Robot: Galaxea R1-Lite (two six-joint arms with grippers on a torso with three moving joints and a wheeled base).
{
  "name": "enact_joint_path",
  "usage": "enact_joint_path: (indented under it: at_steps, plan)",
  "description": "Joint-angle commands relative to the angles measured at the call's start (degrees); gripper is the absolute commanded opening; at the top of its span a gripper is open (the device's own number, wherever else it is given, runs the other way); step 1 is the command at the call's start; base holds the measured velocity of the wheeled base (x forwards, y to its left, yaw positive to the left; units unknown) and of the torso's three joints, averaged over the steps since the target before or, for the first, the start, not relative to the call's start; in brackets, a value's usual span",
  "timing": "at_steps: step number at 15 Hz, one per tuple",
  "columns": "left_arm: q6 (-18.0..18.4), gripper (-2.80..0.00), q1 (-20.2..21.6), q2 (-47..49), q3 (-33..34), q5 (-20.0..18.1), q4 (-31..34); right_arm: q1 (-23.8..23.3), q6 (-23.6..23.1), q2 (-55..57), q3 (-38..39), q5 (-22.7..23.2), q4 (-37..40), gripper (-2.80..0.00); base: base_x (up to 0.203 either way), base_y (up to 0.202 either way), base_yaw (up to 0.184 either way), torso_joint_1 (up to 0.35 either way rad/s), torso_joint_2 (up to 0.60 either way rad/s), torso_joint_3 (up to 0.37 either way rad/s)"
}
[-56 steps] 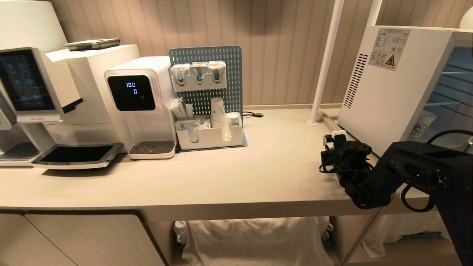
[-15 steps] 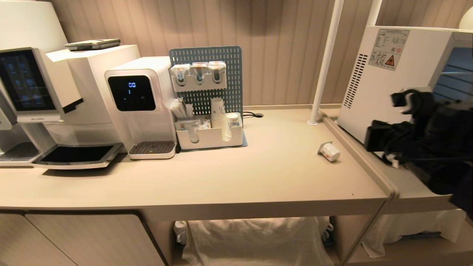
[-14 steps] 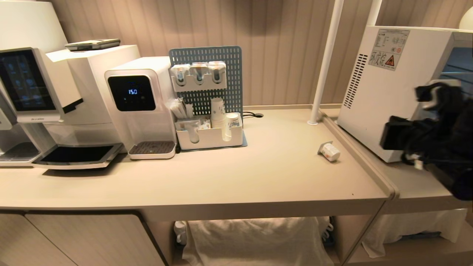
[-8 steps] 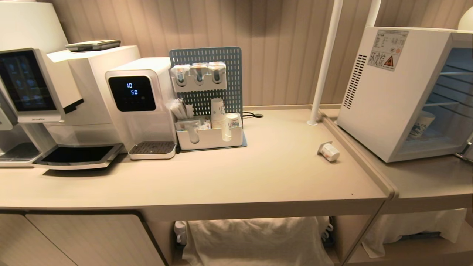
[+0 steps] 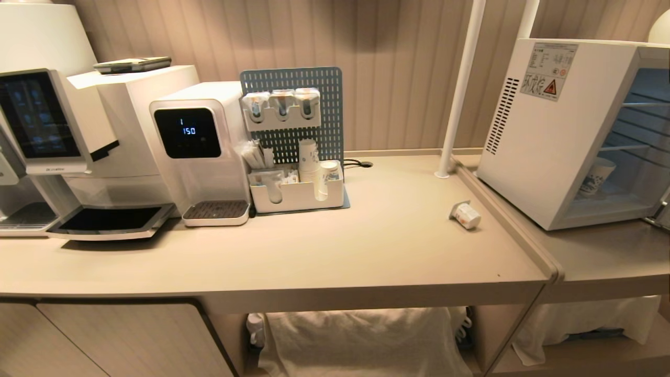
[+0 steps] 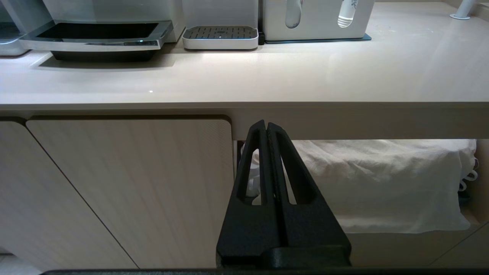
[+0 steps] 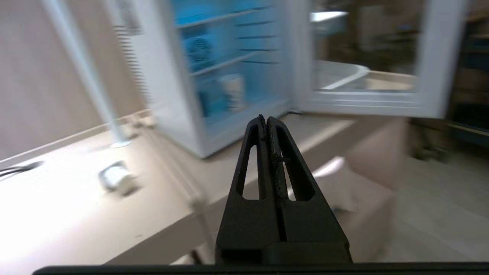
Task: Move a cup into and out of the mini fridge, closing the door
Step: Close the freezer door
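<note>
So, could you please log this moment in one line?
cup: tipped on counter | fridge door: open | right hand: shut, empty

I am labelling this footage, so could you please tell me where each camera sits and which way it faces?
Head view: high on the robot, looking down at the counter and the mini fridge; no arm shows.
Left wrist view: below counter level, facing the cabinet front; the shut left tool shows.
Right wrist view: off the counter's corner, facing the open fridge; the shut right tool shows.
Head and right wrist views share the cup lying on its side.
</note>
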Motion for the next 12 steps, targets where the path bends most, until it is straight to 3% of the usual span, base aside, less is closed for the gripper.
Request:
enact_joint_path:
  at_steps: [1,4,7,8,10,12]
  plan:
    - [0.0,-2.80,0.0,0.1,0.0,0.1,0.0,-0.4,0.1,-0.7,0.5,-0.3,0.4,-2.80,0.000,0.000,0.000,0.000,0.00,0.000]
    - [0.0,-2.80,0.0,0.1,0.0,0.0,0.0,-0.4,1.7,-0.7,-7.2,-9.9,9.8,-2.80,0.000,0.000,0.000,0.000,0.00,0.000]
    - [0.0,-2.80,0.0,0.1,0.0,0.0,0.0,-3.3,2.7,-1.8,-12.6,-11.8,21.8,-2.80,0.000,0.000,0.000,0.000,0.00,0.000]
    - [0.0,-2.80,0.0,0.1,0.0,0.0,0.0,-5.7,3.3,-3.3,-15.7,-11.0,28.0,-2.80,0.000,0.000,0.000,0.000,0.00,0.000]
    - [0.0,-2.80,0.0,0.1,0.0,0.0,0.0,-6.1,5.5,-6.2,-16.5,-7.3,31.2,-2.80,0.000,0.000,0.000,0.000,0.00,0.000]
    - [0.0,-2.80,0.0,0.1,0.0,0.0,0.0,-5.7,6.2,-13.5,-13.9,3.5,32.7,-2.80,0.000,0.000,0.000,0.000,0.00,0.000]
